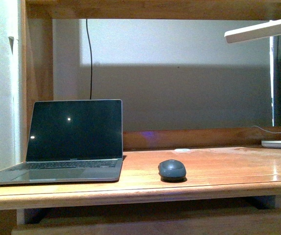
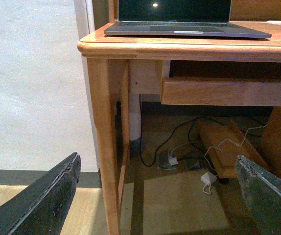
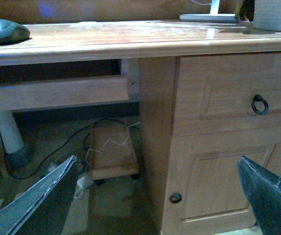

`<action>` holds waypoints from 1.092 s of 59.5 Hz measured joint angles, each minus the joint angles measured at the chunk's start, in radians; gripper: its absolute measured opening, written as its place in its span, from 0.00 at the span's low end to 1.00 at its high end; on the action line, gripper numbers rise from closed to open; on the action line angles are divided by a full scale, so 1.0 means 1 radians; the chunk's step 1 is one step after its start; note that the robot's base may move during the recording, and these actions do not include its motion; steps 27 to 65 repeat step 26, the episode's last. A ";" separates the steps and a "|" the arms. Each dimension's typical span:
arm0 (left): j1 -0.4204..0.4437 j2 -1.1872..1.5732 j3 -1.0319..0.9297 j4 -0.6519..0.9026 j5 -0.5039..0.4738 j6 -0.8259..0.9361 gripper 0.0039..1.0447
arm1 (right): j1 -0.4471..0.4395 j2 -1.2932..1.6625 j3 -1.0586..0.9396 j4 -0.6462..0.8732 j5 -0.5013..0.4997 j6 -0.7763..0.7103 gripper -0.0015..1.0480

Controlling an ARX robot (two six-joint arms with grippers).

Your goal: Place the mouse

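Mouse (image 1: 172,170) flat on desk (image 1: 219,171), near front edge, a little right of laptop (image 1: 72,142) and clear of it. Nothing touching mouse. Laptop lid up, screen dark, at left end of desk. Small white disc (image 1: 182,150) farther back toward rear rail, well apart from mouse. White lamp (image 1: 277,73) at far right, base on desk.

Neither arm in front view. Left gripper (image 2: 155,196) low, below desk height, facing desk leg and cables on floor; fingers spread wide, nothing between them. Right gripper (image 3: 155,196) likewise low, facing drawer front and cabinet door; fingers spread wide, empty. Mouse (image 3: 6,31) in right wrist view at upper corner, on desk top, well above and away from fingers.

Judgement: mouse sits where a right hand would reach beside the laptop, so placement looks done. Both arms down and off the work surface, likely parked at rest. If a move remains, right arm nearer; would need a rise over desk edge first.
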 joint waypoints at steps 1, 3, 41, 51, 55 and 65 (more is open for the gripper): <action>0.000 0.000 0.000 0.000 0.000 0.000 0.93 | 0.000 0.000 0.000 0.000 0.000 0.000 0.93; 0.000 0.000 0.000 0.000 0.000 0.000 0.93 | 0.000 0.000 0.000 0.000 0.000 0.000 0.93; 0.000 0.000 0.000 0.000 0.000 0.000 0.93 | 0.000 0.000 0.000 0.000 0.000 0.000 0.93; 0.000 0.000 0.000 0.000 0.000 0.000 0.93 | 0.000 0.000 0.000 0.000 0.000 0.000 0.93; 0.000 0.000 0.000 0.000 0.000 0.000 0.93 | 0.000 0.000 0.000 0.000 0.000 0.000 0.93; 0.000 0.000 0.000 0.000 0.000 0.000 0.93 | 0.000 0.000 0.000 0.000 0.000 0.000 0.93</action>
